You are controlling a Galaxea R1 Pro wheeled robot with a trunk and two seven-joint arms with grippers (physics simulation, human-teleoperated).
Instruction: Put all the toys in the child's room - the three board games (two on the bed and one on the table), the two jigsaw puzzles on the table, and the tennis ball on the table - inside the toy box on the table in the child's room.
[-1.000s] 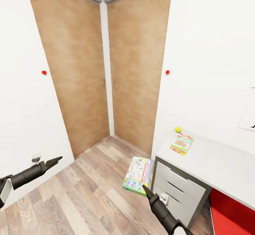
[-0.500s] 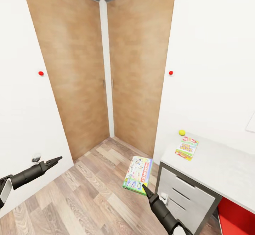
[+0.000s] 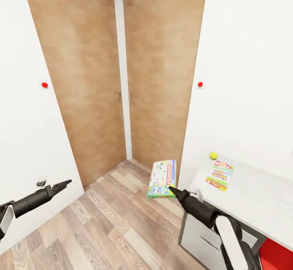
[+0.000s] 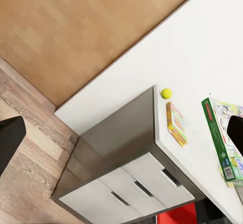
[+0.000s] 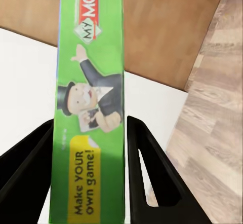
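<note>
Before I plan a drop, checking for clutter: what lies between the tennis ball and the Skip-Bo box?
Bare table: tennis ball and Skip-Bo box sit apart in the head view.

Even, bright, sourceless light fills the simulated room, leaving the plain white walls [image 3: 244, 58] nearly washed out and shadows faint. The brown wood-grain wardrobe doors [image 3: 93, 79] lean outward with wide-angle distortion, and the right wrist view's close-up green printed game box [image 5: 91, 107] looks soft.

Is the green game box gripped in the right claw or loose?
Gripped. The right claw has a finger on each side of the green game box, holding it off the floor beside the table.
</note>
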